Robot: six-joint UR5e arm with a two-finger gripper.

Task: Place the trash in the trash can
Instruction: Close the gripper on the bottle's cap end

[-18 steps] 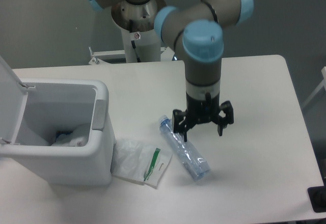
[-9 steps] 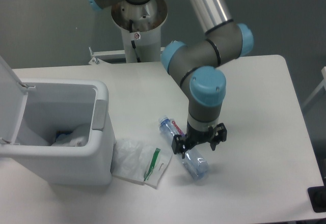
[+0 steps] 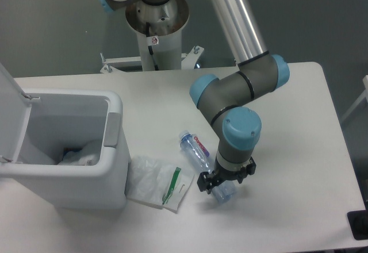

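The crushed plastic bottle (image 3: 202, 158) lies flat on the white surface (image 3: 299, 126), cap end toward 10 o'clock, base toward 4 o'clock. The end effector (image 3: 226, 183) is down over the base end, its dark fingers straddling the bottle's body; whether they have closed on it cannot be told from this angle. The crinkly packet with the green strip (image 3: 163, 183) lies at about 9 o'clock from the end effector, just beside the trash can (image 3: 80, 152), which stands at the left with its flip lid (image 3: 10, 106) open and some pale rubbish already inside.

The bottle looks light, thin-walled and springy, and its clear skin is probably slick, so it may squirm or flatten under a pinch. Across the body, near the middle, seems the safest hold. The packet is limp and flat; it likely needs pinching at a raised, crumpled edge.
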